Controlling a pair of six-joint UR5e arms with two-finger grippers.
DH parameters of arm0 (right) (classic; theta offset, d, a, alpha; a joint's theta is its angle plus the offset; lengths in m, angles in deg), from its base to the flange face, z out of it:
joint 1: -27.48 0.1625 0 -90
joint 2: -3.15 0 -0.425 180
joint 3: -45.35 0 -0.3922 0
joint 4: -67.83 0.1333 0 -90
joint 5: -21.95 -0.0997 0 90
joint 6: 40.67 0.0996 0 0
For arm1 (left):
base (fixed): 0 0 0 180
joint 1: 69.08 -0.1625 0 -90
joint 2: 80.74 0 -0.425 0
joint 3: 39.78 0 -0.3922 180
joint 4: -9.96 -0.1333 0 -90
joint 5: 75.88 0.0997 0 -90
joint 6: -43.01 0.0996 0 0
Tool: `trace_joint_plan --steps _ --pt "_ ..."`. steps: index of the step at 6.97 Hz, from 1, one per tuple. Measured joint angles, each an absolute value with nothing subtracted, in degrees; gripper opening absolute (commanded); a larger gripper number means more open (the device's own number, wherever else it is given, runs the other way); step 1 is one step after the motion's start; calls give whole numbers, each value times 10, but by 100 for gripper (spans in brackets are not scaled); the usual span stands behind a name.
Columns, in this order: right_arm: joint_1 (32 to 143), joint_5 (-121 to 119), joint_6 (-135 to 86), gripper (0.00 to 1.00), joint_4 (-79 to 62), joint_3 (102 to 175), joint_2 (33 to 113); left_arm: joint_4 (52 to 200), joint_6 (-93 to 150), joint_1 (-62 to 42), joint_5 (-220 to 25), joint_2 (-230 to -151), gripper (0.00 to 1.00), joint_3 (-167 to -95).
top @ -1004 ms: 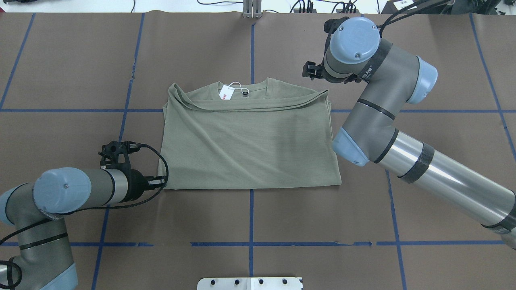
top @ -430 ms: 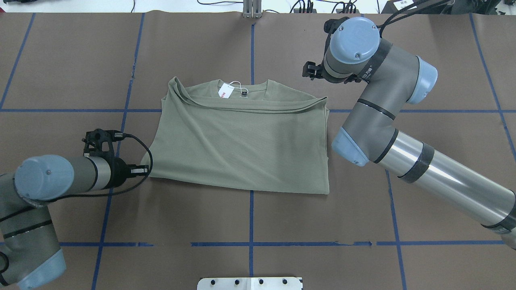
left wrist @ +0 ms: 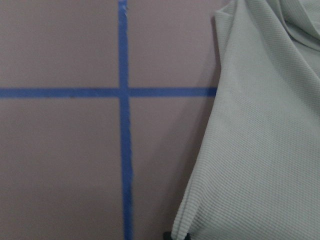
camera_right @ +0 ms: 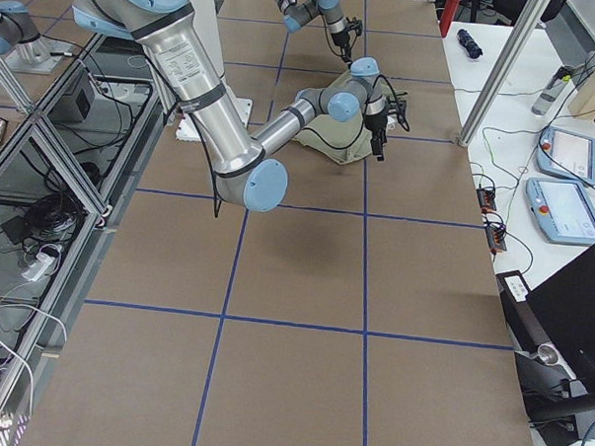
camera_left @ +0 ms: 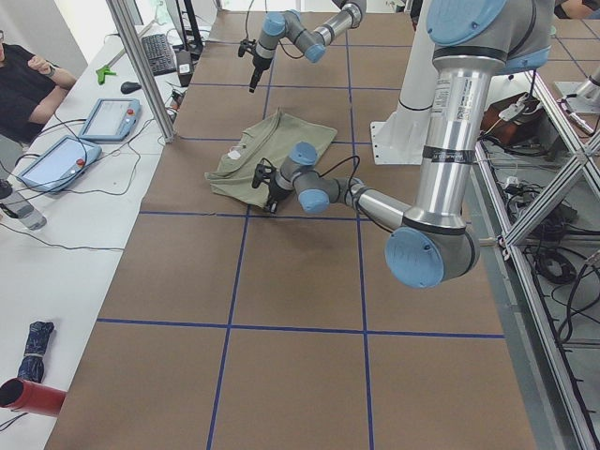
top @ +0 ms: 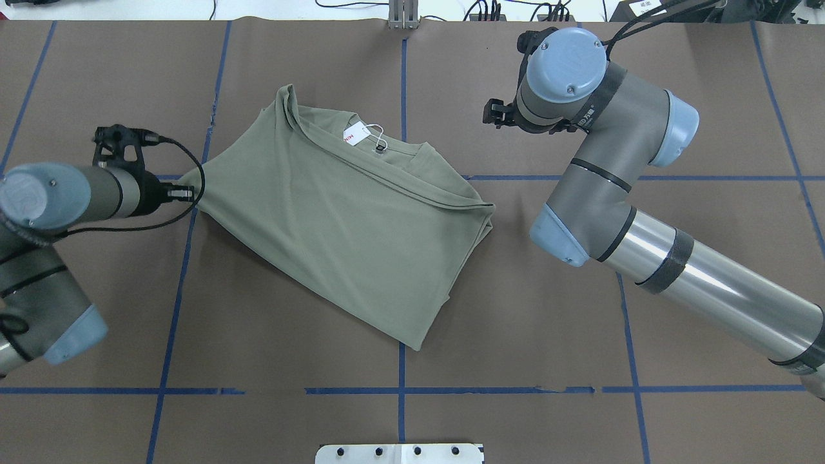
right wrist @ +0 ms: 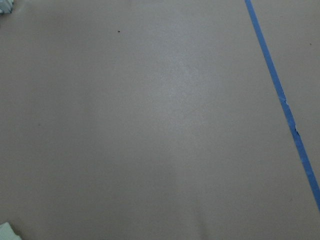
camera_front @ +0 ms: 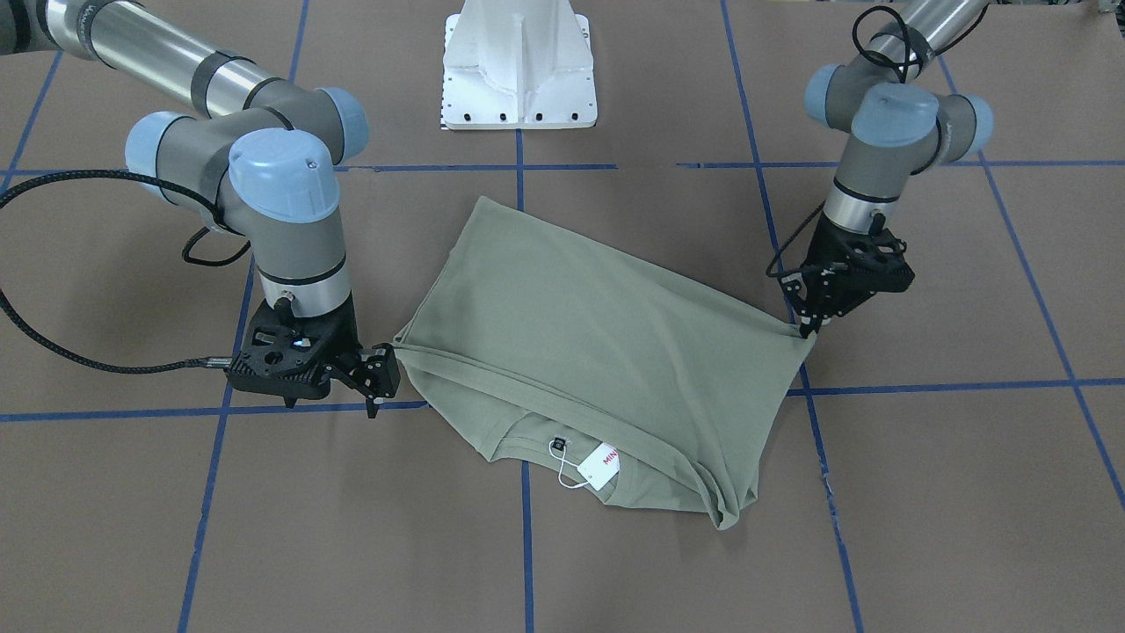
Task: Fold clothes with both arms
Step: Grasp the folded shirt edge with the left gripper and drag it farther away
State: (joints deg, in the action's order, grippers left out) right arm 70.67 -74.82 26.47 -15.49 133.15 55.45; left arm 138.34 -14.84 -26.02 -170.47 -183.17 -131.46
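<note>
Robotics lab, tape-gridded table (top: 290,361), teach pendants (camera_right: 567,210), aluminium framing (camera_left: 141,61), trailing cables (camera_right: 46,212)

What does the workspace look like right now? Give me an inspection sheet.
Surface: brown table cover with a blue tape grid.
Job's things: olive shirt folded, lying skewed; hang tag at the collar.
Clutter: nothing seen.
Grippers: left gripper pinches a shirt corner; right gripper beside the opposite edge, not holding, jaws unclear.
Cables: black cable loops from the left wrist; braided cable trails from the right wrist.
Surroundings: white pedestal; control tablets on a side bench; seated person.
</note>
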Motion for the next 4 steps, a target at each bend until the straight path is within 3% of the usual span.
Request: trace_joint_plan --steps 4 --pt "701 -748 269 100 -155 1339 554 1418 -42 -163 -1680 -2085 0 -976"
